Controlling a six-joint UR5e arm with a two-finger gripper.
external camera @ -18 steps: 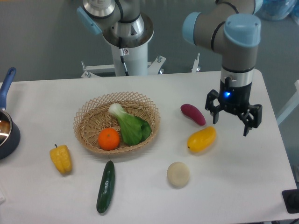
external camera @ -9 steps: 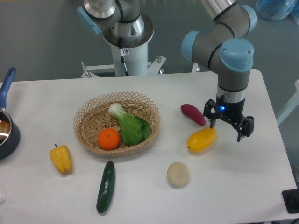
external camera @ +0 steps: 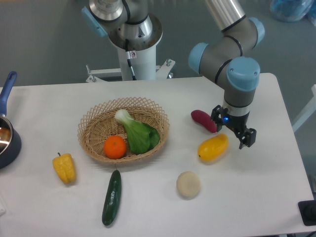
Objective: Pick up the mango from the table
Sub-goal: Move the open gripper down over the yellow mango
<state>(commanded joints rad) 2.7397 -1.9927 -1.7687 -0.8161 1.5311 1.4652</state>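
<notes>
1. Matte white table (external camera: 256, 197), flat and rectangular; its left and near edges are cut off.
2. Woven wicker basket (external camera: 94, 129), round, holding a leafy green and an orange.
3. Black gripper (external camera: 233, 130), fingers spread and holding nothing, just above the mango's right end.
4. Glossy yellow-orange oval mango (external camera: 213, 147) lies right of the basket, near a purple sweet potato (external camera: 204, 121).

The mango (external camera: 213, 147) is showing smooth, glossy skin; the table (external camera: 276, 192) is looking matt white — the basket (external camera: 91, 129) is probably woven wicker.
</notes>
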